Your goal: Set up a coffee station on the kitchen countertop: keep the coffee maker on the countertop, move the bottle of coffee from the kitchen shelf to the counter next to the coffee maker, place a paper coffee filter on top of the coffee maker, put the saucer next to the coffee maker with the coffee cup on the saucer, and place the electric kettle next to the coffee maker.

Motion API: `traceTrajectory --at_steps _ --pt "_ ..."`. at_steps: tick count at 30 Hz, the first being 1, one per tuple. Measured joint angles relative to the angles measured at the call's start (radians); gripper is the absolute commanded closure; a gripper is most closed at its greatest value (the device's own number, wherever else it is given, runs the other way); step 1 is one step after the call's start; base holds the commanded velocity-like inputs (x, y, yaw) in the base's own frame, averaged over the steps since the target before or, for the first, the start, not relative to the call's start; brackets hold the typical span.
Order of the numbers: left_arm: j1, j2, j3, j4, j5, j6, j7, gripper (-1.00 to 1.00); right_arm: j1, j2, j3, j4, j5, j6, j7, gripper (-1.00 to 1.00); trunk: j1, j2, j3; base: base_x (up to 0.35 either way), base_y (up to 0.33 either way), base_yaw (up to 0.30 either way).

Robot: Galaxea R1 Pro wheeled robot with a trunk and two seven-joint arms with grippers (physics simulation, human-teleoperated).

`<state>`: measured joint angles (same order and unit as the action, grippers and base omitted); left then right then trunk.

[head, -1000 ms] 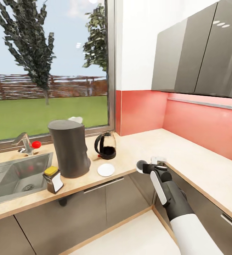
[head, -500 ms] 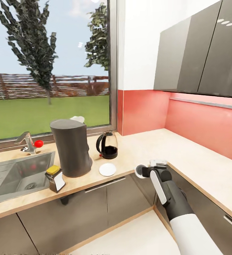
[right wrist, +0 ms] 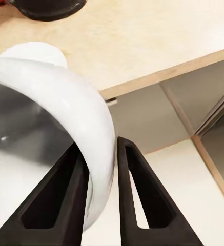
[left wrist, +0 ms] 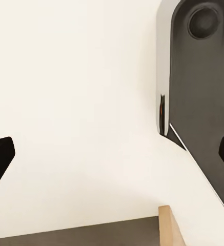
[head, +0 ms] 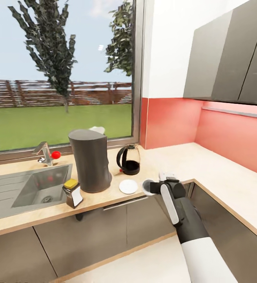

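Closest to me, the right pincer (right wrist: 100,197) has the coffee cup (right wrist: 65,107) pinched by its rim, one finger inside the wall and one outside. That makes sense, a thin wall is the easy bit to clamp. From the head view the cup (head: 147,186) hangs just off the front edge of the surface (head: 183,161), not over it yet. The left pincer (left wrist: 112,154) is spread wide, nothing in it, pointing at pale floor.

A bit further in, the saucer (head: 128,186) lies flat and bare near the edge, in front of the electric kettle (head: 130,159) and just beside the coffee maker (head: 90,159). I'd guess it's left open so the cup can drop straight on. The bottle of coffee (head: 73,193) stands by the sink (head: 10,188). Something white peeks over the machine's top, probably the filter, can't tell.
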<state>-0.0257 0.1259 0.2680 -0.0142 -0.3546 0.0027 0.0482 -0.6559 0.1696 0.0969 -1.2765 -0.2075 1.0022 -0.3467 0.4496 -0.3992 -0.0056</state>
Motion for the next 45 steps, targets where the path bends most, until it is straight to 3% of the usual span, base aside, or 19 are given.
traceTrajectory --at_steps 7,10,12,13,15,20,22,38,45 --pt "0.0 -0.001 0.0 0.0 0.0 0.0 0.0 -1.0 -0.01 0.005 -0.006 -0.034 -0.001 0.001 0.001 1.0 0.0 0.0 -0.001 0.0 0.0 0.013" --pt "0.0 -0.001 -0.001 0.0 0.0 0.0 0.0 -1.0 -0.068 0.005 -0.01 -0.003 -0.001 0.001 0.001 1.0 0.0 0.0 -0.001 0.0 0.0 0.0" --pt "0.0 -0.001 -0.001 -0.001 0.0 0.0 -0.001 -1.0 -0.146 0.005 -0.011 0.093 -0.002 0.0 0.001 1.0 0.0 0.0 -0.001 0.0 0.0 0.0" --pt "0.0 0.0 -0.002 0.0 0.0 0.0 -0.001 -1.0 -0.205 0.005 -0.011 0.193 -0.008 -0.001 0.001 1.0 0.0 0.0 -0.001 0.0 0.0 0.0" --pt "0.0 0.0 -0.002 0.0 0.0 0.0 -0.001 -1.0 -0.296 0.005 -0.012 0.357 -0.067 -0.002 0.001 1.0 0.0 0.0 -0.001 0.0 0.0 0.0" --pt "0.0 0.0 -0.002 0.0 0.001 0.0 0.0 -1.0 -0.471 0.005 -0.011 0.635 -0.281 0.0 -0.001 1.0 0.0 0.0 -0.001 0.0 0.0 0.0" --pt "0.0 0.001 -0.002 0.001 0.001 0.0 0.0 -1.0 -0.511 0.005 -0.01 0.704 -0.303 0.001 -0.001 1.0 0.0 0.0 -0.001 0.0 0.0 0.0" --pt "0.002 0.004 -0.002 0.018 0.002 0.0 0.0 -1.0 -0.54 0.005 -0.01 0.935 -0.325 -0.002 -0.002 1.0 0.0 0.0 -0.001 0.0 0.0 0.0" --pt "0.003 0.004 -0.002 0.022 0.002 0.0 0.0 -1.0 -0.539 0.005 -0.01 0.963 -0.324 -0.002 -0.002 1.0 0.0 0.0 -0.001 0.015 0.006 0.0"
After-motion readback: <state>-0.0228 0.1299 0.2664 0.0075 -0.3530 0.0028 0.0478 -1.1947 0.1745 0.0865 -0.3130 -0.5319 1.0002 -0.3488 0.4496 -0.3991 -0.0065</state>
